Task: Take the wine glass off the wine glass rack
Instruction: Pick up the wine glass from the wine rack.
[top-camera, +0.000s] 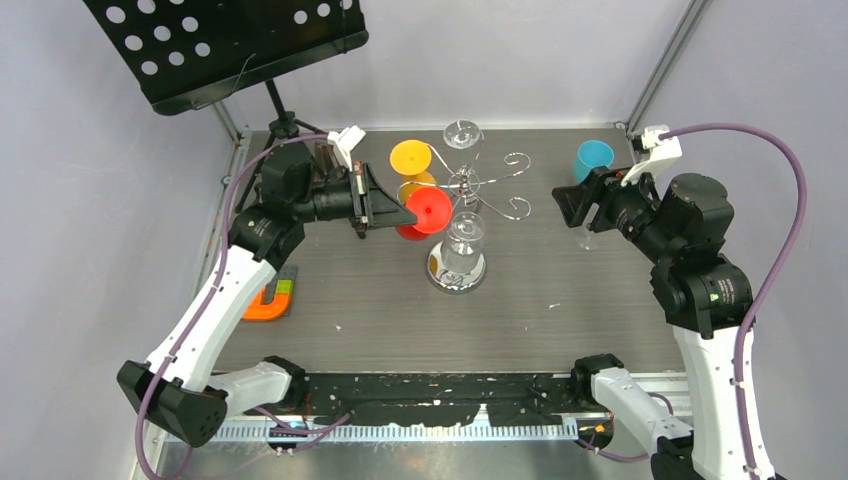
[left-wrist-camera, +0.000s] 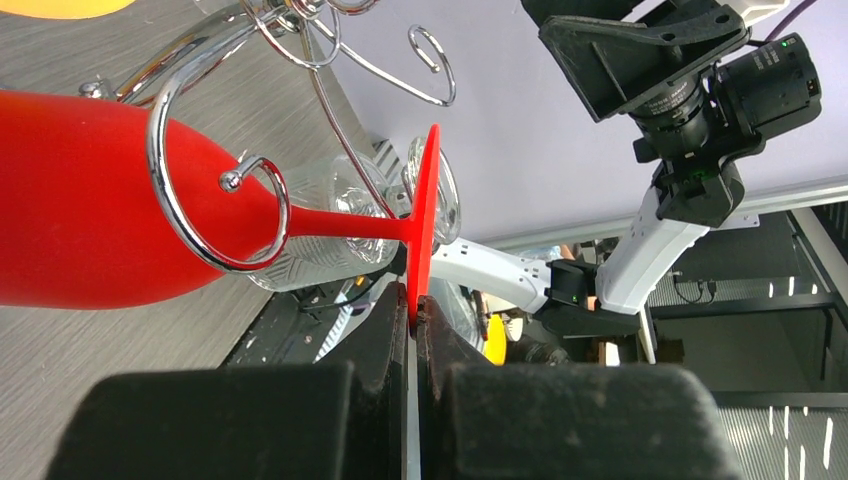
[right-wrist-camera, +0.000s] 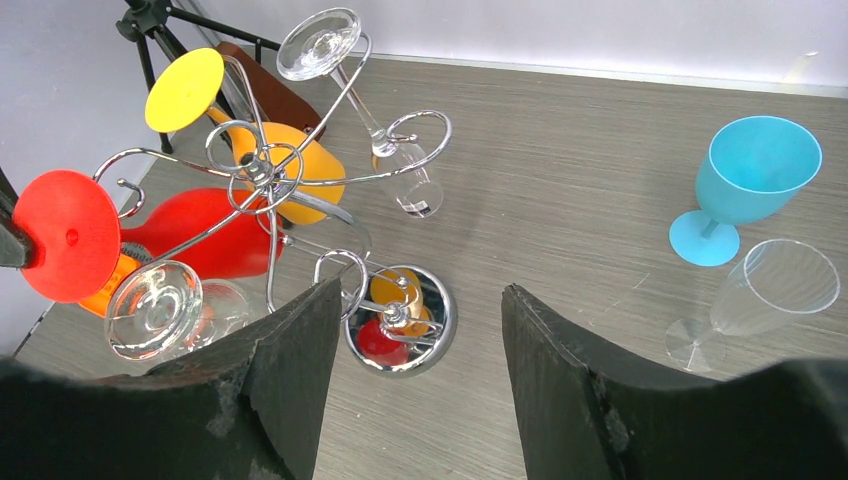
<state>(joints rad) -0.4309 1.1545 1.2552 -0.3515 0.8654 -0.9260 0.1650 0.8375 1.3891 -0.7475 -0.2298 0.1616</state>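
Observation:
The chrome wine glass rack (top-camera: 470, 185) stands mid-table on its round mirror base (top-camera: 457, 272). A red wine glass (top-camera: 428, 210) hangs upside down on it. My left gripper (top-camera: 385, 215) is shut on the rim of its foot. In the left wrist view, black fingertips (left-wrist-camera: 395, 315) pinch the red foot disc (left-wrist-camera: 426, 215), and a curled rack arm (left-wrist-camera: 205, 255) still circles the stem by the bowl (left-wrist-camera: 80, 210). My right gripper (top-camera: 565, 205) hovers open to the right of the rack, holding nothing. From its wrist the gripper (right-wrist-camera: 420, 293) looks down on the rack (right-wrist-camera: 275, 180).
A yellow glass (top-camera: 410, 158) and two clear glasses (top-camera: 460, 133) (top-camera: 465, 240) also hang on the rack. A blue glass (right-wrist-camera: 755, 170) and a clear flute (right-wrist-camera: 770, 290) stand at the right. A black music stand (top-camera: 230, 45) rises back left; an orange piece (top-camera: 270, 300) lies at the left.

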